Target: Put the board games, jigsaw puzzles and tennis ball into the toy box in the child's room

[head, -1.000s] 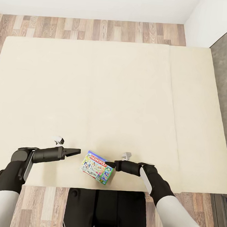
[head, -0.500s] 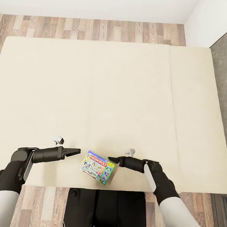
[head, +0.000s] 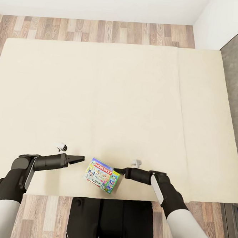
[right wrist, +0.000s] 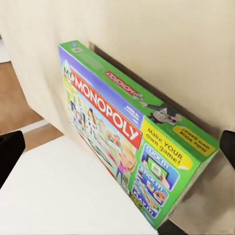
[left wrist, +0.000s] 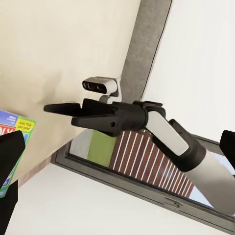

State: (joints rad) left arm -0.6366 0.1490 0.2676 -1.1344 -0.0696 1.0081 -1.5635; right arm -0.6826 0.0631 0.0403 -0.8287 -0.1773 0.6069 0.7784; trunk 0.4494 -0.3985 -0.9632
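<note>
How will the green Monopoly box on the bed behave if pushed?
The flat green cardboard Monopoly box looks stiff, so it probably slides rather than rolls. Lying near the cream bed edge, it could tip off. The glossy lid may be slippery.

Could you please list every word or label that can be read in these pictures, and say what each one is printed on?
"MONOPOLY": red banner on the lid of the Monopoly board game box, also readable in the head view.
"MONOPOLY": repeated on the box's green side, seen upside down.
"Make YOUR own game!": yellow panel on the lid.
Small word above the logo, panel captions and white sticker: too small to read.
</note>
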